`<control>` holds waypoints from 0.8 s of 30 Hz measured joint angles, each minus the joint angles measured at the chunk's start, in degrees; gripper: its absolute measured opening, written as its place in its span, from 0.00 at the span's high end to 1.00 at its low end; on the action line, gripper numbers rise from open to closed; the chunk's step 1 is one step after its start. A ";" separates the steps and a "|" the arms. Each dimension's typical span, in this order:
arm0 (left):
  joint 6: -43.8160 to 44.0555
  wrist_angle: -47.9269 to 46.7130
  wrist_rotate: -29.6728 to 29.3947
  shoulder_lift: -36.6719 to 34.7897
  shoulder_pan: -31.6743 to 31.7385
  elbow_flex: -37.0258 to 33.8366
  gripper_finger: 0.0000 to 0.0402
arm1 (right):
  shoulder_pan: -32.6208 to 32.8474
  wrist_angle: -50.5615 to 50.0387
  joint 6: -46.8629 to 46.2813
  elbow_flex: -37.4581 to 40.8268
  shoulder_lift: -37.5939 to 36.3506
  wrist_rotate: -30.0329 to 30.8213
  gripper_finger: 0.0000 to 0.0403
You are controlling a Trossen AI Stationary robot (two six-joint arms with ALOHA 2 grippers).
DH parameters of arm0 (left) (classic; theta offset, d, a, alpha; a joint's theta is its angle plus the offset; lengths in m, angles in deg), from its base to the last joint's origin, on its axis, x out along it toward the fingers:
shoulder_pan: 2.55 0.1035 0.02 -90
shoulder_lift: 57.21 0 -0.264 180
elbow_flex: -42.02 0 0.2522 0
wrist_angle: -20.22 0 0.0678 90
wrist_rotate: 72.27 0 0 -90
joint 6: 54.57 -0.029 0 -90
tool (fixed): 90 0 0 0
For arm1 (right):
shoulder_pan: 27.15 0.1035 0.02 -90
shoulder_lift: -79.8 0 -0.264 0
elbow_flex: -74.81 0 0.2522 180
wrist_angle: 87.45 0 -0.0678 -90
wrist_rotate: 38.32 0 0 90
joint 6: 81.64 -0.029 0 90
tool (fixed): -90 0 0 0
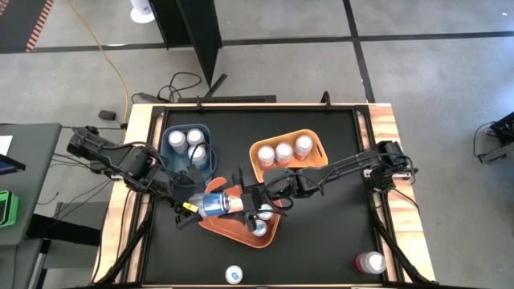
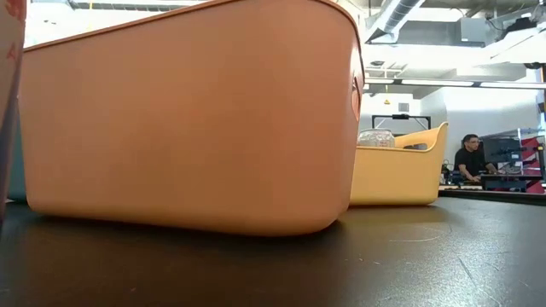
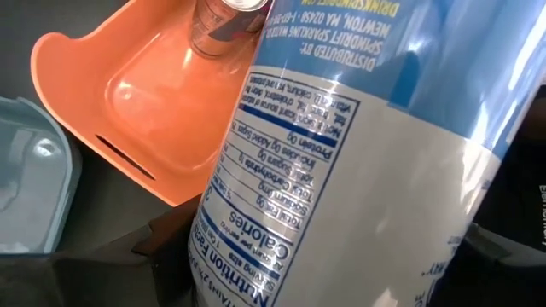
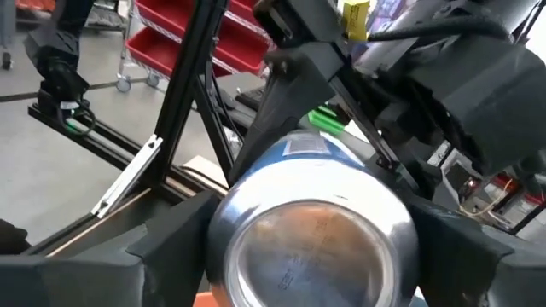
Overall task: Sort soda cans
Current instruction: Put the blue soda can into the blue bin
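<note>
Both arms meet over the middle of the counter (image 1: 321, 241), with a blue-labelled can (image 1: 215, 204) lying on its side between them, above the near orange bin (image 1: 233, 230). The left tool (image 1: 193, 205) has its fingers closed on the can's body — the left wrist view shows the label filling the right part of the picture with dark fingers at the bottom corners. The right tool (image 1: 250, 201) sits at the can's other end; in the right wrist view its fingers flank the can's silver end closely, and they appear to be touching it, so this looks like a handover with both tools gripping.

As for progress, the sort looks well under way but unfinished. The blue bin (image 1: 166, 138) holds three silver-topped cans (image 1: 187, 142), and the yellow-orange bin (image 1: 318, 150) holds three pink-topped cans (image 1: 284, 152) in a row. The near orange bin has at least one can (image 1: 260, 227) in it, partly hidden under the arms. Two cans are left loose on the counter — a red can (image 1: 371, 262) near the front right corner and a small silver-topped can (image 1: 234, 274) at the front edge.

So the held can needs placing, and then the two strays, by my judgement. The low view shows mostly bin walls, with parts of two cans and a person (image 2: 468, 159) far off in the room.
</note>
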 joint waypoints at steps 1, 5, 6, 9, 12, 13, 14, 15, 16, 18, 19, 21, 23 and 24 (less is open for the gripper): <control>-0.14 0.07 0.01 0.00 0.00 -0.09 0.23 | 0.00 0.17 -0.05 0.00 0.00 -0.11 0.13; -0.07 -0.08 -0.09 0.00 0.00 -0.24 0.23 | 0.36 0.46 0.05 0.02 0.00 -0.50 0.23; 0.07 0.05 -0.09 0.00 -0.02 -0.24 0.23 | 0.54 0.52 0.05 0.02 0.00 -0.50 0.25; 0.26 0.03 -0.08 0.04 -0.02 -0.26 0.23 | 0.62 0.59 -0.19 0.02 0.00 -0.48 0.27; 0.30 0.20 -0.18 0.04 -0.02 -0.28 0.23 | 0.66 0.60 -0.73 0.02 0.00 -0.54 0.27; 0.15 0.34 -0.22 0.04 -0.02 -0.29 0.23 | 0.75 0.64 -0.73 0.02 0.00 -0.54 0.27; -0.17 0.57 -0.22 0.04 -0.02 -0.32 0.23 | 0.84 0.70 -0.77 0.02 0.00 -0.54 0.27; -0.57 0.92 -0.22 0.05 -0.02 -0.37 0.23 | 0.89 0.75 -0.79 0.02 0.00 -0.54 0.27; -1.02 1.28 -0.22 0.07 -0.02 -0.38 0.23 | 0.93 0.82 -0.81 0.02 -0.01 -0.54 0.27; -2.06 1.79 -0.24 0.07 -0.02 -0.39 0.23 | 0.96 0.86 -1.07 0.02 -0.09 -0.56 0.27; -2.52 1.82 -0.28 0.07 -0.02 -0.39 0.23 | 0.96 0.86 -1.10 0.02 -0.13 -0.59 0.27; -3.42 1.77 -0.31 0.07 -0.02 -0.41 0.18 | 0.96 0.88 -1.23 0.00 -0.13 -0.70 0.27; -4.86 3.62 -1.06 0.05 -0.14 -0.39 0.09 | 0.92 0.69 -1.91 0.00 0.00 -1.77 0.27; -4.92 3.62 -1.13 -0.08 -0.23 -0.35 0.06 | 0.94 0.33 -1.94 0.01 0.11 -1.71 0.27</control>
